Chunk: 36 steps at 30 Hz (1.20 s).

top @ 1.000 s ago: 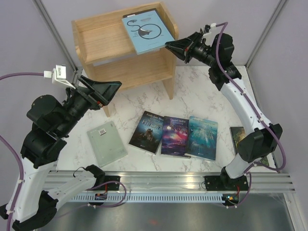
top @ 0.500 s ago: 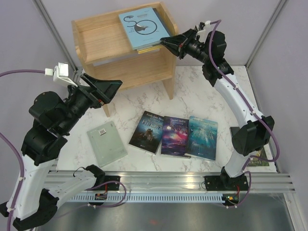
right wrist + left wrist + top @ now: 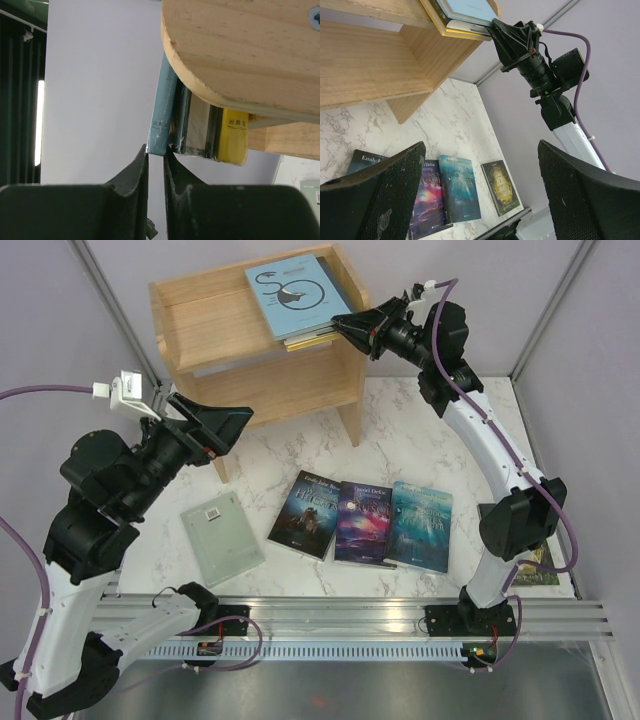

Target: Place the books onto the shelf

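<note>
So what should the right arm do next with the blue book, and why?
Probably open the right gripper and let go. It pinches a corner of the blue book, which already lies flat on the stack on the top tier of the shelf, so little seems left but release.

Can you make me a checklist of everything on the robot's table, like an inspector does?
Surface: white marble table, no spills seen.
Job's things: wooden shelf; light blue book tops a stack on its upper tier; row of three books, grey-green book and green-gold book lie flat on the table.
Clutter: nothing seen.
Grippers: left gripper open, empty; right gripper nearly shut, tips at the light blue book's edge.
Cables: purple cables on both arms.
Surroundings: grey walls; metal rail.
</note>
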### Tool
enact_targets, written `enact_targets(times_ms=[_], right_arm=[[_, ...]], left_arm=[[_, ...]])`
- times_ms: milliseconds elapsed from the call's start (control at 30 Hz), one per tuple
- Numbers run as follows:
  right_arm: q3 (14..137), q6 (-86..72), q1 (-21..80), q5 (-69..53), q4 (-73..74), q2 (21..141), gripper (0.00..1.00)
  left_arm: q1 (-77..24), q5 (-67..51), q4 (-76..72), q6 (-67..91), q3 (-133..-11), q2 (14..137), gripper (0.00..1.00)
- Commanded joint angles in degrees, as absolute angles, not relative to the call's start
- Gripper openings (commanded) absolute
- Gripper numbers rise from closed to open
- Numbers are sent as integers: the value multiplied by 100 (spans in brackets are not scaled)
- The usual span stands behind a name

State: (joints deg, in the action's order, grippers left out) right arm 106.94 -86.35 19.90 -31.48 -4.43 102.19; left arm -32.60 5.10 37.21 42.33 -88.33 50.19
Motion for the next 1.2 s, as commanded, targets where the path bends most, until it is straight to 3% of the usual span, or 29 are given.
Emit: enact_targets(times_ms=[0, 167, 433, 500, 533, 567, 1033, 1167], right_arm=[[10863, -8587, 1995, -3076, -571, 10327, 6], [10732, -8534, 1986, -3085, -563, 10187, 43], [10460, -7789, 1793, -2918, 191, 9440, 59], [10363, -7604, 1670, -2909, 446, 9134, 69], [10275, -7437, 1626, -2900, 544, 9045, 75], [10214, -7349, 1539, -2900, 632, 8940, 98], [8422, -6153, 1257, -3348, 1520, 7524, 98], [7893, -5057, 1266, -2964, 3054, 7321, 98]], left_arm=[[-3278, 668, 3665, 4113, -8868, 4975, 94], [-3278, 694, 3665, 4140, -8807, 4869, 94], [-3278, 703, 3771, 4183, -8737, 4746, 94], [-3278, 651, 3788, 4210, -8675, 4729, 94], [-3278, 624, 3788, 4219, -8649, 4720, 94], [-3278, 589, 3797, 4227, -8588, 4720, 94], [-3278, 343, 3779, 4157, -7876, 5001, 96], [-3278, -777, 3726, 3789, -7375, 5622, 100]])
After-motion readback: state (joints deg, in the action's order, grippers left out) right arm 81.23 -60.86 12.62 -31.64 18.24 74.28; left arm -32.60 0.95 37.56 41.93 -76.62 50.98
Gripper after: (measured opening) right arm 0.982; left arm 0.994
